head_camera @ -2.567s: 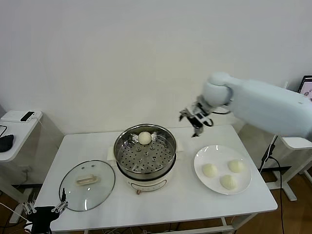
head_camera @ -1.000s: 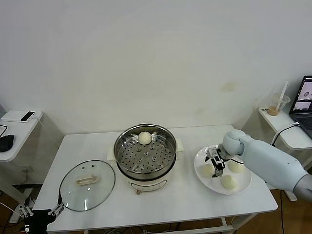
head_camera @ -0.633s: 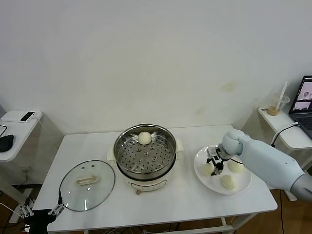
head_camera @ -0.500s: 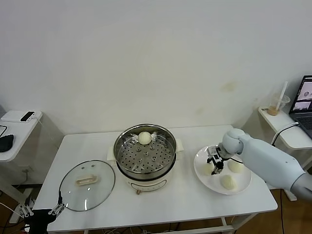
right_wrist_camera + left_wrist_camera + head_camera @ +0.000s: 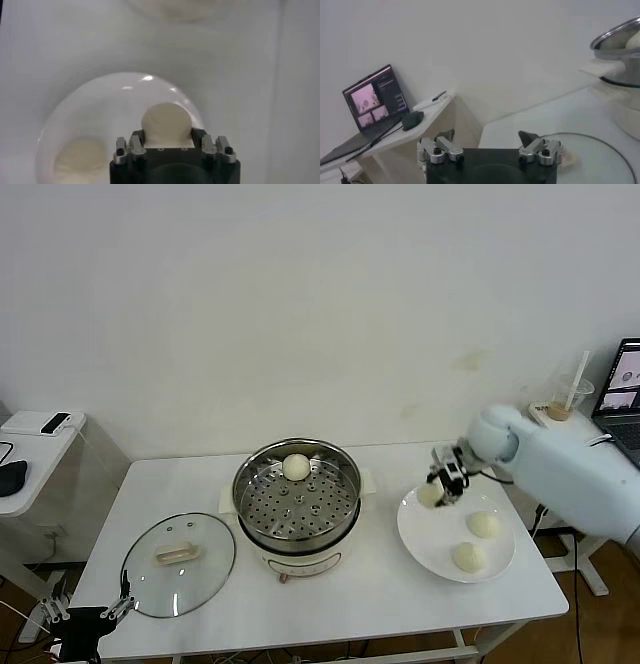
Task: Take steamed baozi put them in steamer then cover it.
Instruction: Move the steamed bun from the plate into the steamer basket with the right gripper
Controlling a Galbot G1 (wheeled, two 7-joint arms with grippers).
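Cover (image 5: 179, 563) lies left of steamer (image 5: 298, 497), plate (image 5: 457, 533) to its right.

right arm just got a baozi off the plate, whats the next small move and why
Probably carry it toward the robot's left, over the steamer. The right end effector is shut on a baozi, lifted above the plate; one bun already sits at the tray's far side, so the near perforated area looks free. The lid lies off.

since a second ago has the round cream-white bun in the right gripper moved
Yes. The bun rose off the flat white plate, shut in the right gripper, toward the shiny steamer.
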